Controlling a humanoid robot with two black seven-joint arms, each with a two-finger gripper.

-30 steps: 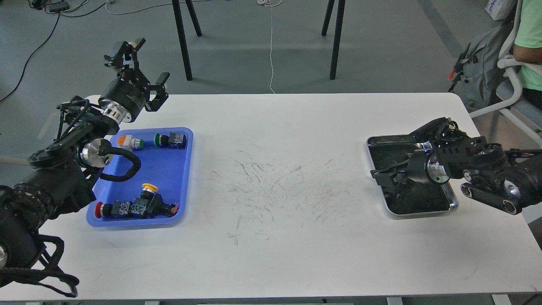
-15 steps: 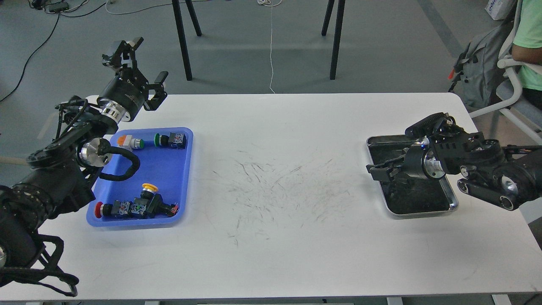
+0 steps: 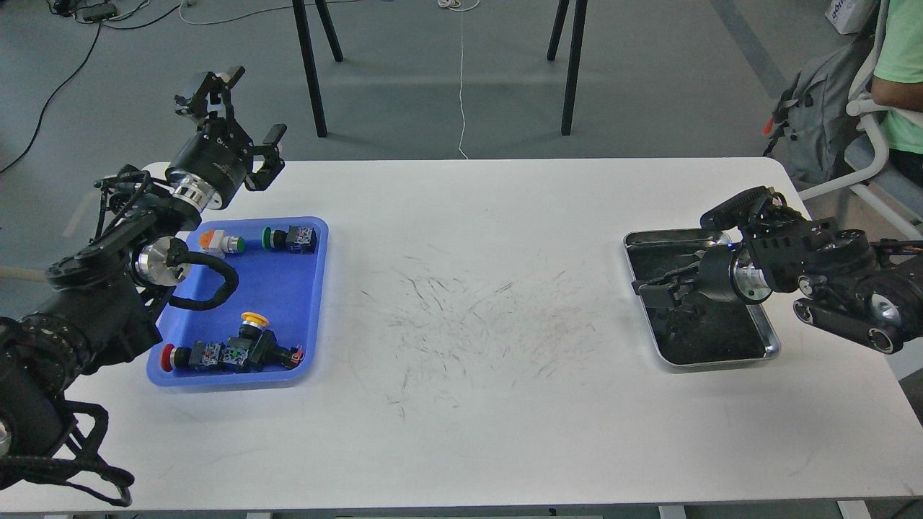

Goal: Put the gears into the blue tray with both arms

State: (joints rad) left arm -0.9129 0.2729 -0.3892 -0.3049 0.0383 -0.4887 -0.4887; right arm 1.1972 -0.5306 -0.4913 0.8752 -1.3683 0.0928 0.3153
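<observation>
My right fingers (image 3: 660, 292) have lifted slightly and drifted right over the silver tray (image 3: 770, 344); whether they hold a gear I cannot tell. My left fingers (image 3: 241, 119), spread wide and empty, wait above the blue tray (image 3: 288, 288) at middle left.

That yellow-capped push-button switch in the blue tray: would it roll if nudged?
Probably not far: the yellow-capped push-button switch has a blocky body. Its round cap might let it pivot. It looks rigid, likely light.

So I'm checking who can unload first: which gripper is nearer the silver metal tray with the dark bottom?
Right. The right gripper is over the silver metal tray's left part; the left gripper is raised far across the white table.
</observation>
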